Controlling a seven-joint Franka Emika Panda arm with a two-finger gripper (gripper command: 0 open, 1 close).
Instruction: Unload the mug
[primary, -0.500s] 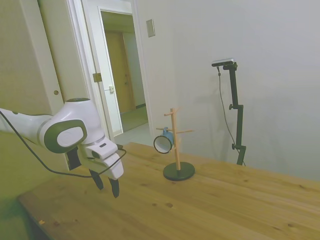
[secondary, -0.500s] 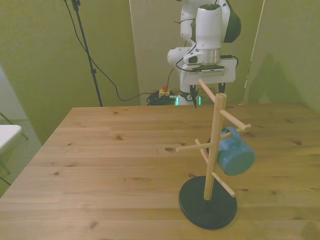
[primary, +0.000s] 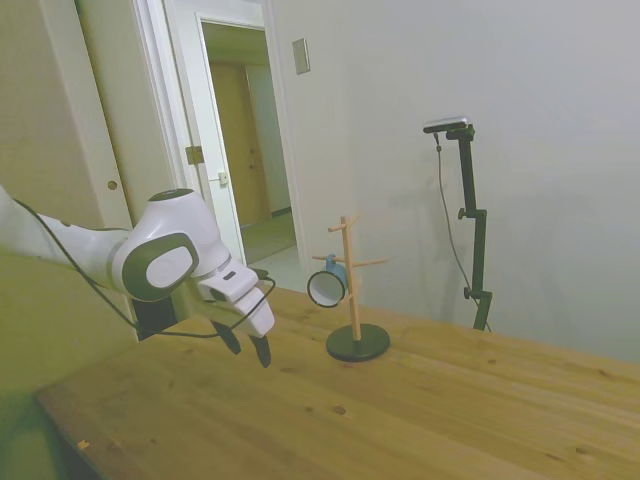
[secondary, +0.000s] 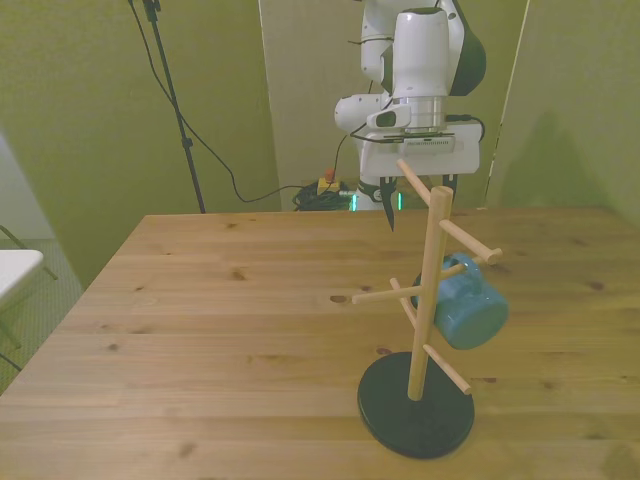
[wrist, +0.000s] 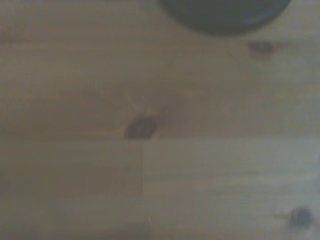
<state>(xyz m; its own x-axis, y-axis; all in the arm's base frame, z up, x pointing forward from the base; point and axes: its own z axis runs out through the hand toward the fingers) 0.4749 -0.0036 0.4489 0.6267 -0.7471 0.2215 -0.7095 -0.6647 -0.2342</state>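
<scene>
Claw (primary: 247, 346) moved nearer, empty, fingers apart; mug (primary: 326, 286) hangs tilted on peg.

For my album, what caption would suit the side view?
White robot arm's open gripper hovers above the wooden table, short of the peg stand where a blue mug hangs.

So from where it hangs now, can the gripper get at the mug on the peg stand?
Probably yes. The gripper is open, above bare table, clear of the wooden peg stand. The mug hangs on a peg with its mouth facing the arm; nothing stands between them.
</scene>
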